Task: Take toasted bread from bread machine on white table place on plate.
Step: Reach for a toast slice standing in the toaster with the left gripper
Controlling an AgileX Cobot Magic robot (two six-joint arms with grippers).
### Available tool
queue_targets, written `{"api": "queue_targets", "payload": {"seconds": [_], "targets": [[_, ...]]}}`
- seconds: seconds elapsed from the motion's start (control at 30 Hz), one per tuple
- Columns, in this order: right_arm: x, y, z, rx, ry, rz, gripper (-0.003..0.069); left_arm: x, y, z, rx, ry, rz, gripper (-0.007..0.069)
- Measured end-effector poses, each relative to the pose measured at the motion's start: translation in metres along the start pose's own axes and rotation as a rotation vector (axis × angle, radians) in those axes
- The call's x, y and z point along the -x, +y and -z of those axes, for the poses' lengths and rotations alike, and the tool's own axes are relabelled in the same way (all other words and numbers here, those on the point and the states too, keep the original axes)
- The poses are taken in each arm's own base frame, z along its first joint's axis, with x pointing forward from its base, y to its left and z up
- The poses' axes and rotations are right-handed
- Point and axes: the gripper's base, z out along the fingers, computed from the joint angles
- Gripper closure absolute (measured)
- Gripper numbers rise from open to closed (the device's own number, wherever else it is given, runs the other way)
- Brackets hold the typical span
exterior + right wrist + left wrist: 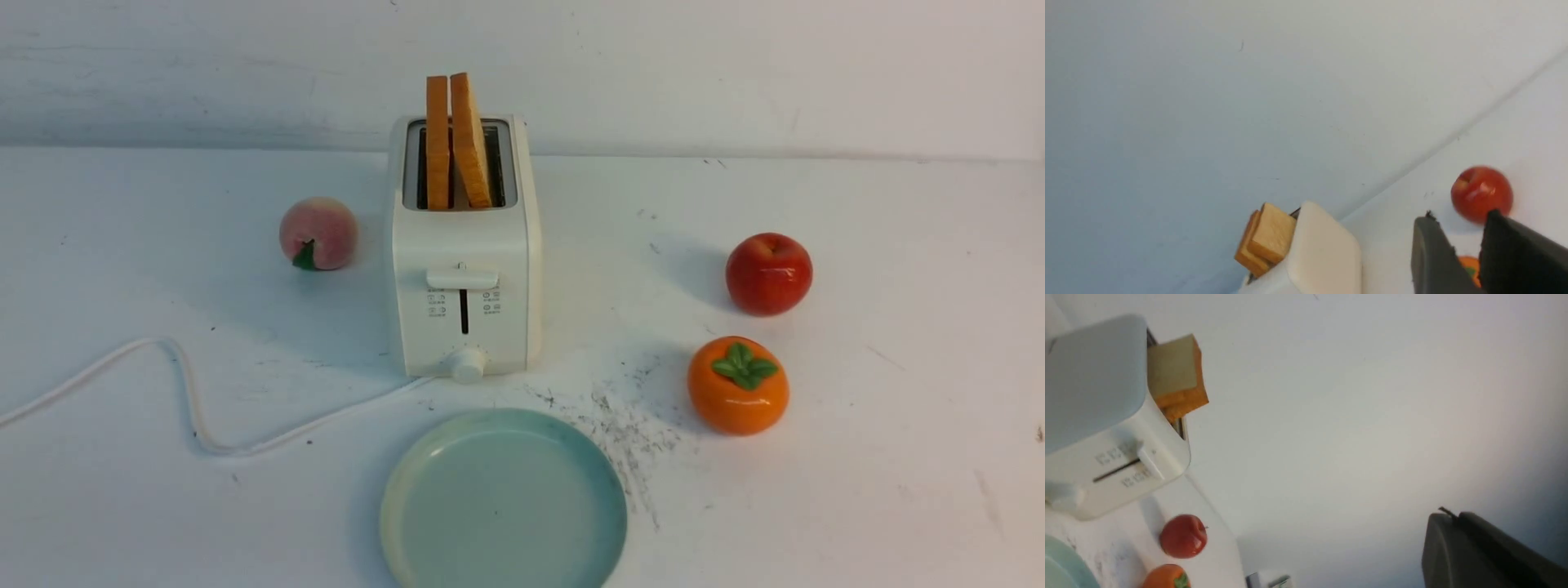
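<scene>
Step in hand, I'd say: the reach, w/ nothing lifted yet. Two square pale-golden slices of toasted bread (457, 139) w/ orange-brown crusts stand on edge in the slots of the boxy white plastic toaster (465, 310). Their top halves stick out, tops close together. The round pale teal plate (393, 498) lies bare just in front, on the scuffed white tabletop (898, 490).

To do it well: come in from above & pinch one slice across its flat faces near the top crust. There's little room btw slices. Pull straight up so it doesn't snag the slot or drag its neighbour, then lay it flat on the plate.

The dark R fingers (1433, 257) are parted a little, holding & touching nothing, well apart from the toaster. Of the L fingers (1453, 551) only a dark corner shows, but they're shut.
</scene>
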Motion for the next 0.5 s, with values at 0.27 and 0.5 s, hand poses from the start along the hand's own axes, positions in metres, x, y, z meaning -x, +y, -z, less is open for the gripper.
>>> {"api": "queue_targets", "payload": {"seconds": [0.27, 0.5], "targets": [[0.003, 0.014, -0.042, -0.191, 0.673, 0.323, 0.0676, -0.019, 0.019, -0.1, 0.436, 0.628, -0.125, 0.0638], [-0.019, -0.003, -0.056, -0.277, 1.078, 0.364, 0.0676, -0.013, 0.031, -0.202, 0.533, 1.022, -0.254, 0.0638]]}}
